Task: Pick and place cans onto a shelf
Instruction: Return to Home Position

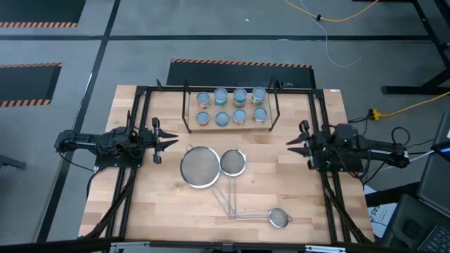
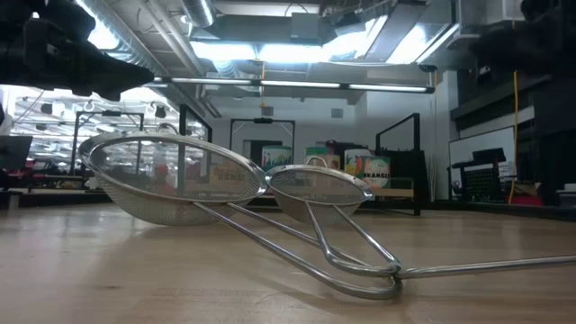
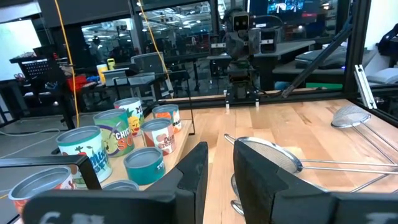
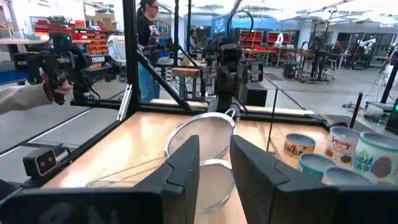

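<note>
Several cans (image 1: 230,107) stand upright in two rows on the light board of the shelf (image 1: 191,119), a low black-rod rack at the table's far middle. They also show in the left wrist view (image 3: 118,146) and the right wrist view (image 4: 345,155). My left gripper (image 1: 172,139) (image 3: 221,152) hovers open at the table's left and points level toward the middle. My right gripper (image 1: 291,145) (image 4: 214,146) hovers open at the table's right, facing it. Neither holds anything.
Three steel mesh strainers lie between the grippers: a large one (image 1: 200,167), a medium one (image 1: 233,161) and a small one (image 1: 279,218) near the front. Their long handles cross on the wood. A black frame (image 1: 140,91) edges the table. A person (image 4: 149,37) stands beyond it.
</note>
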Motion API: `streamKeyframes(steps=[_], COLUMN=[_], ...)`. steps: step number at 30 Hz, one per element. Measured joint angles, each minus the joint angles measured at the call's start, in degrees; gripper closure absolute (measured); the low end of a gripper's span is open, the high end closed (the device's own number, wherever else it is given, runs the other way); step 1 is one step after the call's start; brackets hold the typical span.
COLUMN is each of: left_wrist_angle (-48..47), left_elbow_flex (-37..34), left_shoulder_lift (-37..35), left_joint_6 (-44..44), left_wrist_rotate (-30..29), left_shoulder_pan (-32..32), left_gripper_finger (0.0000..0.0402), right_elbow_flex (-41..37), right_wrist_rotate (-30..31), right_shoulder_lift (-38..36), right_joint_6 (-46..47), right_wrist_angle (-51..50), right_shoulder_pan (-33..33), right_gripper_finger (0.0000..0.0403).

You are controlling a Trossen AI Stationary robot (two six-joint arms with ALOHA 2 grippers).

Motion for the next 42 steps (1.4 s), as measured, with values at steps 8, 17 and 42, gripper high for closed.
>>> streamKeyframes(steps=[8, 17, 42], left_wrist_angle=[-0.1, -0.2, -0.9], left_elbow_flex=[0.0, 0.0, 0.0], left_shoulder_lift=[0.0, 0.0, 0.0], left_joint_6=[0.0, -0.1, 0.0], left_wrist_rotate=[0.0, 0.0, 0.0], left_shoulder_pan=[0.0, 0.0, 0.0], left_gripper_finger=[0.0332, 0.0332, 0.0332], right_elbow_flex=[-4.2, -7.5, -7.4], right_wrist_rotate=[3.7, 4.9, 12.4], right_shoulder_lift=[0.0, 0.2, 0.3], right_joint_6=[1.2, 1.6, 1.5], right_wrist_angle=[1.6, 6.0, 4.4], right_shoulder_pan=[0.0, 0.0, -0.1], right_gripper_finger=[0.0308, 0.0308, 0.0308])
